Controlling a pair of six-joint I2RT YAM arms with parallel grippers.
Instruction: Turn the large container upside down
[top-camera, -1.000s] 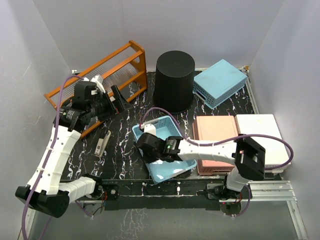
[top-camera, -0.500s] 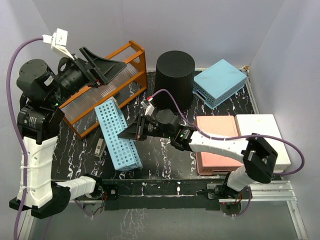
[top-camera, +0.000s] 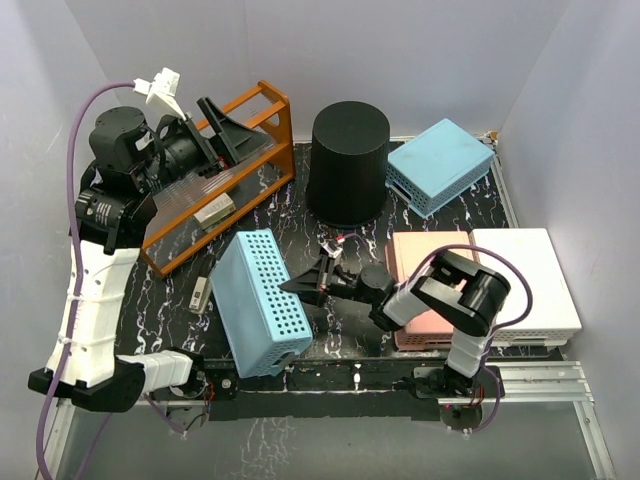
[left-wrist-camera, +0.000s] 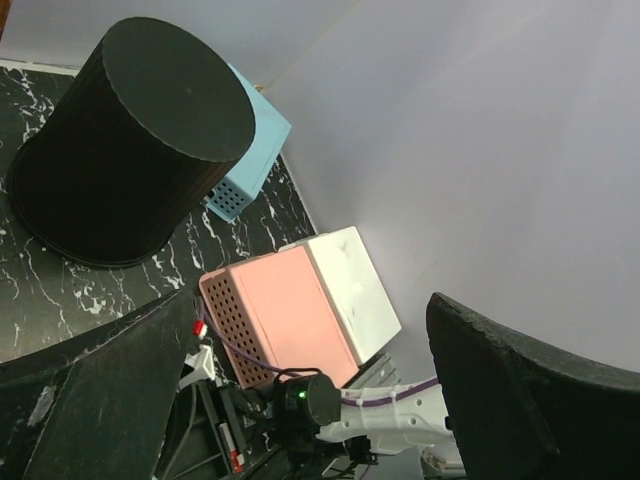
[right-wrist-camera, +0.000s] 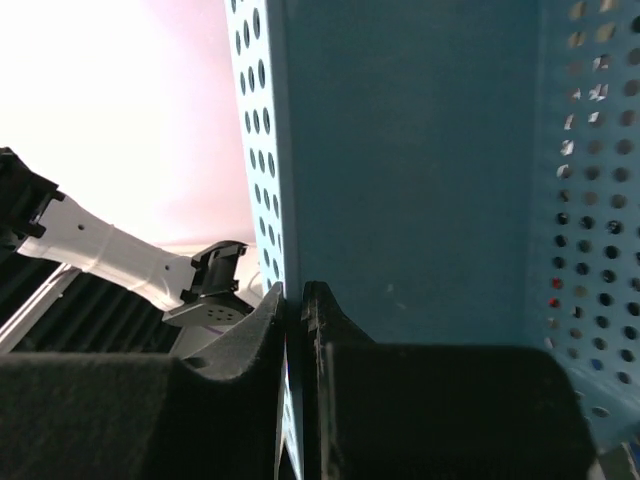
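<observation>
The large container (top-camera: 348, 160), a tall round black bin, stands at the back of the table with its wide end down and its flat narrow end up. It also shows in the left wrist view (left-wrist-camera: 130, 150). My left gripper (top-camera: 215, 125) is open and empty, raised high at the back left over the orange rack, well apart from the bin; it also shows in the left wrist view (left-wrist-camera: 300, 400). My right gripper (top-camera: 300, 285) is low over the table's middle, shut on a wall of a blue perforated basket (top-camera: 262, 300). The wall sits pinched between its fingers in the right wrist view (right-wrist-camera: 295, 295).
An orange rack (top-camera: 255, 110) stands at the back left. A light blue basket (top-camera: 440, 165) lies right of the bin. A pink basket (top-camera: 430, 260) and a white basket (top-camera: 525, 280) lie at the right. A small grey object (top-camera: 200, 292) lies left of the blue basket.
The blue basket has been tipped from open side up onto its side and shifted left and nearer. My right arm has risen a little. My left arm has risen at the back left.
</observation>
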